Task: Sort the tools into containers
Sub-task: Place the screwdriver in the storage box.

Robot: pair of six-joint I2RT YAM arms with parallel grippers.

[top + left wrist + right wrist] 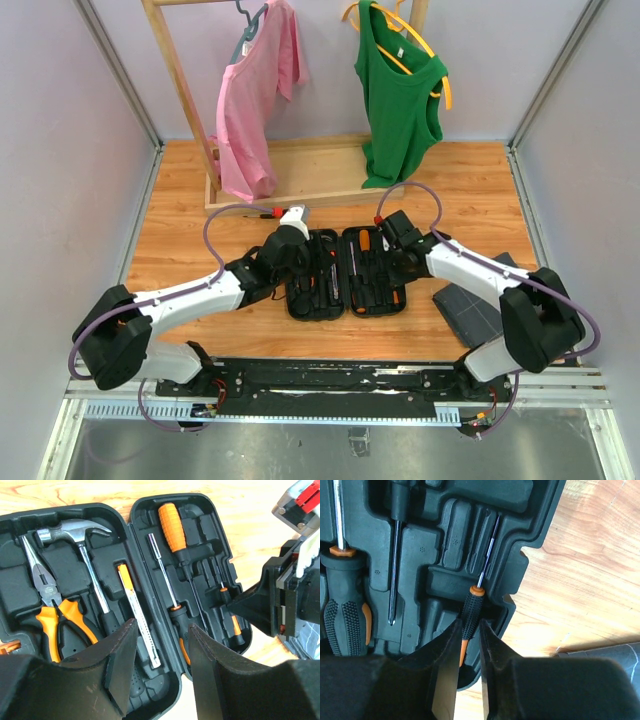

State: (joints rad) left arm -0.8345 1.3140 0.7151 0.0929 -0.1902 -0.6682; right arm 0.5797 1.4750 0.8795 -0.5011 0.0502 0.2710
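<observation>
Top external view: black tool case [312, 308] lies open at the centre of the wooden table [180, 200], its two halves side by side. A dark grey folded cloth sits at 4 o'clock from it.
Left gripper [157, 667]: above the case's 9 o'clock half. Jaws moderately apart, nothing between them.
Right gripper [469, 645]: at the case's 3 o'clock half. Jaws narrow, one on each side of the handle of a small screwdriver [470, 611]. Contact of the pads with the handle cannot be determined.
Tool at right jaws: black knurled handle, orange collar. The thin shaft points to 12 o'clock in the right wrist view and lies along a moulded groove near the case's outer rim.
Left half, left wrist view: hammer [82, 532] and orange-handled pliers [50, 600], each seated in a slot.
Right half, left wrist view: orange-handled screwdriver [172, 527] at 12 o'clock, black-and-orange-handled screwdriver [176, 622] at 6 o'clock.
</observation>
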